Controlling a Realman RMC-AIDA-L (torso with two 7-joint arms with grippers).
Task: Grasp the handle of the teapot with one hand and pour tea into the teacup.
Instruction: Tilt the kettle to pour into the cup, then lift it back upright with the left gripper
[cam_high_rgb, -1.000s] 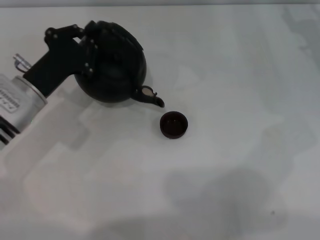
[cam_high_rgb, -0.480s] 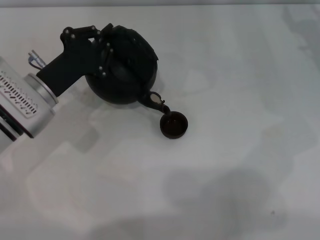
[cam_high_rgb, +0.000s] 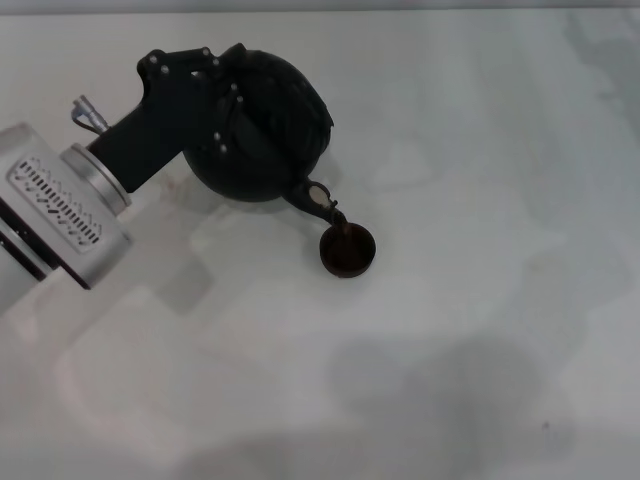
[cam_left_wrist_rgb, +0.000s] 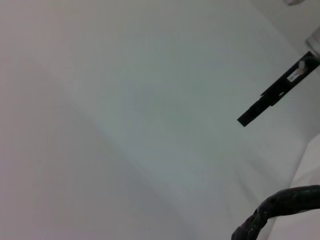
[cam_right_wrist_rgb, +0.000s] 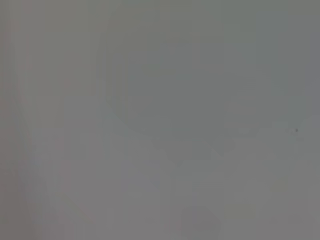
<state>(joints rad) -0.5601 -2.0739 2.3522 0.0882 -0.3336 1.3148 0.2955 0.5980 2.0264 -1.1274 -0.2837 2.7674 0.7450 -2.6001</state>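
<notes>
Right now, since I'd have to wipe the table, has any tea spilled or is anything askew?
No spill shows. The teapot is tilted in the left tool on purpose, its spout over the upright teacup. The table shows no puddle.

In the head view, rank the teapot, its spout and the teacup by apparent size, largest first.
1. teapot, held tilted by the left pincer, far the largest.
2. teacup.
3. spout, slightly smaller than the cup; its raised position makes this ranking unsure.

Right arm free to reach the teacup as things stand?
Probably, but unconfirmed: the right arm shows only in the left wrist view. The teacup's far, right and near sides are open table; only the teapot's spout, held by the left gripper, overhangs its left rim.
</notes>
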